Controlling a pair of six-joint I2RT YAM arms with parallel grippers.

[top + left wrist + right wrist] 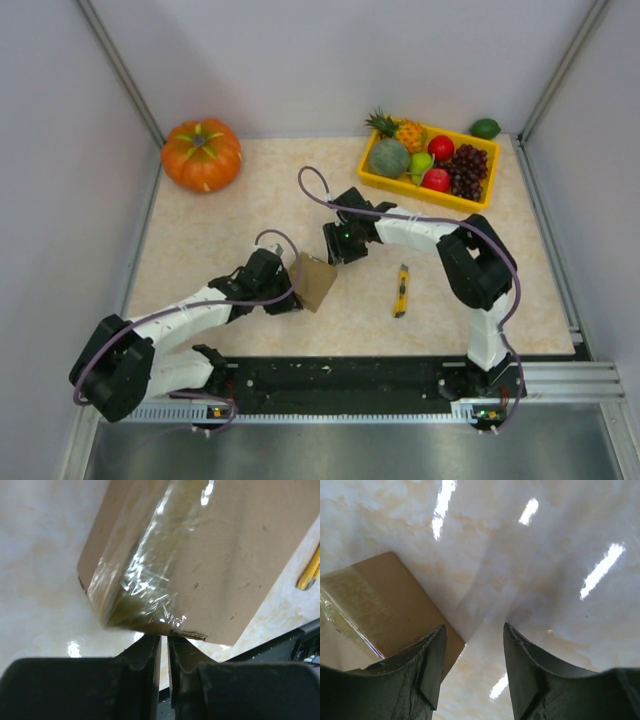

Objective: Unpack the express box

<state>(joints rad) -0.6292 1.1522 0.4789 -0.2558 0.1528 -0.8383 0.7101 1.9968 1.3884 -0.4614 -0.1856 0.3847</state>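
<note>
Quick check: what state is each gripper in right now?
Left gripper: closed, pinching the edge of the express box.
Right gripper: open, holding nothing; the box sits just beside one finger.

The left arm and right arm wore white shells with black joints. A purple-grey cable ran along each. The left hand and right hand each had 2 dark fingers. A black mounting rail sat at 6 o'clock.
</note>
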